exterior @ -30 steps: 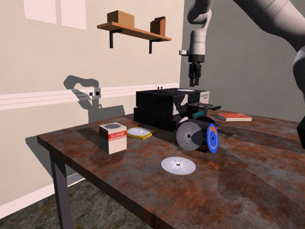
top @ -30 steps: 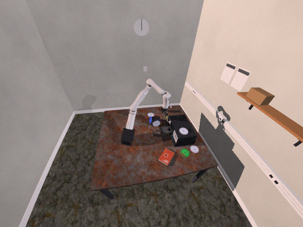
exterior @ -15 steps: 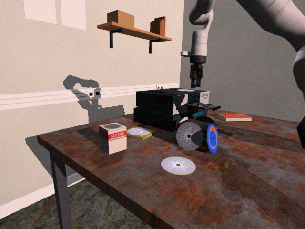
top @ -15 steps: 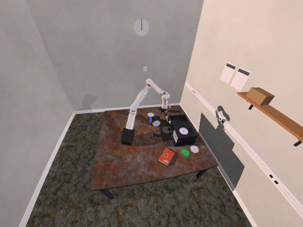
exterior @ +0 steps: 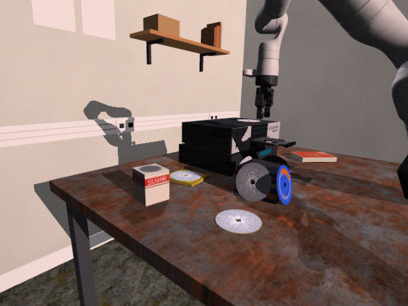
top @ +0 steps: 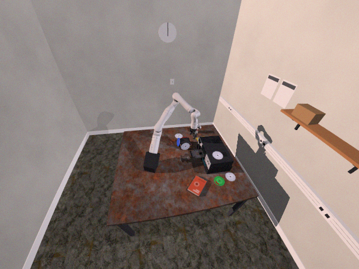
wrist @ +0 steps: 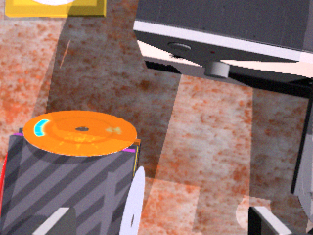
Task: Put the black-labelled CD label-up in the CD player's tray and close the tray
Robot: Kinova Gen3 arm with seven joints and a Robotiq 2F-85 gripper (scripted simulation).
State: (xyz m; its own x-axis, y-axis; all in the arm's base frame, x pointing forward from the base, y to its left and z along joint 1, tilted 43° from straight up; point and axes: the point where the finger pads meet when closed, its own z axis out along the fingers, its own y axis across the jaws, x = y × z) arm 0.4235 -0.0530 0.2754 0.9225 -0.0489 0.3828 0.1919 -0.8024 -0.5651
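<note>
The black CD player point(top: 212, 156) stands at the table's right side, also seen in the exterior view point(exterior: 224, 138). Its tray point(exterior: 273, 142) is slid out and looks empty. A dark CD rack point(wrist: 64, 186) in front of the player holds several discs: an orange one point(wrist: 80, 132) on the side facing the player, a silver-faced one point(exterior: 253, 182) and a blue one point(exterior: 284, 184) leaning on it. I cannot make out a black-labelled disc. My gripper point(exterior: 263, 111) hangs open and empty above the player's front and the rack, its fingertips at the wrist view's lower edge point(wrist: 161, 225).
A silver disc point(top: 216, 155) lies on the player's top. Another silver disc point(exterior: 238, 222) lies flat on the table. A sugar box point(exterior: 150, 183) and a yellow case with a disc point(exterior: 187, 176) stand beside the player. A red book point(top: 198, 185), a green disc point(top: 219, 180) and a silver disc point(top: 230, 176) lie nearer the table's front.
</note>
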